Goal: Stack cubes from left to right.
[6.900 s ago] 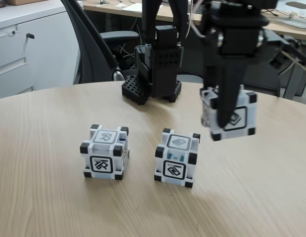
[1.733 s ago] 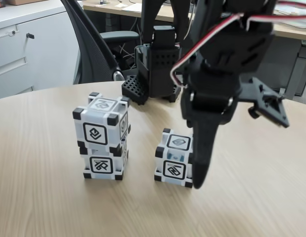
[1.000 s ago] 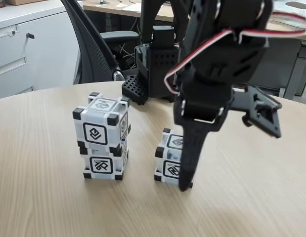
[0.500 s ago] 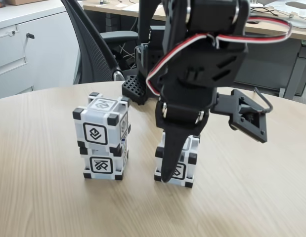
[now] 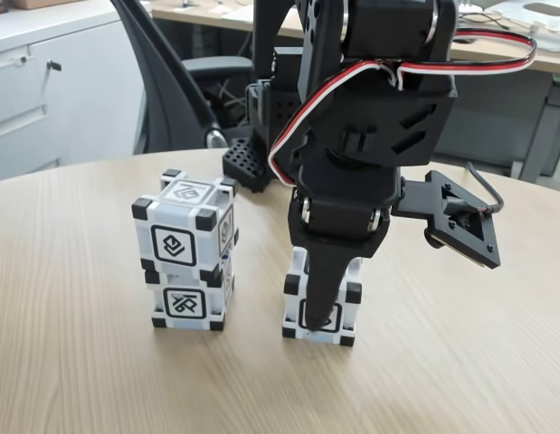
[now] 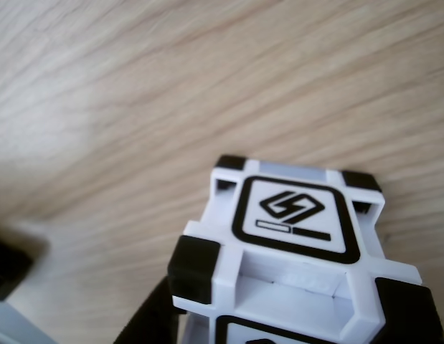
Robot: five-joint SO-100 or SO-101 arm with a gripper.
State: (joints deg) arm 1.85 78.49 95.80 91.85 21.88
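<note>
Fixed view: the gripper (image 5: 320,318) is seen lowered over a single cube (image 5: 345,294) that rests on the wooden tabletop (image 5: 71,380). One black finger (image 5: 323,289) is laid down the cube's front face, so that the glyph there is largely covered. The other finger is hidden behind the cube and the arm, so how far the jaws are parted cannot be told, nor whether the cube is actually pinched.

To the left of the gripper, near but apart from it, two more cubes are seen stacked. The upper cube (image 5: 182,236) is set on the lower cube (image 5: 189,301) and is turned slightly against it, its left edge overhanging a little. Both are upright, with framed glyphs shown on their front faces.

Behind the gripper, the arm's black base (image 5: 270,136) is fixed at the far edge of the tabletop. A red, white and black cable (image 5: 352,86) is draped across the wrist housing, and a black bracket (image 5: 460,226) is carried out to the right of the gripper. An office chair (image 5: 171,81) and white cabinets (image 5: 44,81) are visible beyond the tabletop.

In the other view, the single cube (image 6: 300,244) is shown from close above, its top glyph facing the lens and bare wood grain (image 6: 135,86) around it. A dark finger edge (image 6: 153,326) is seen against the cube's lower left side.
</note>
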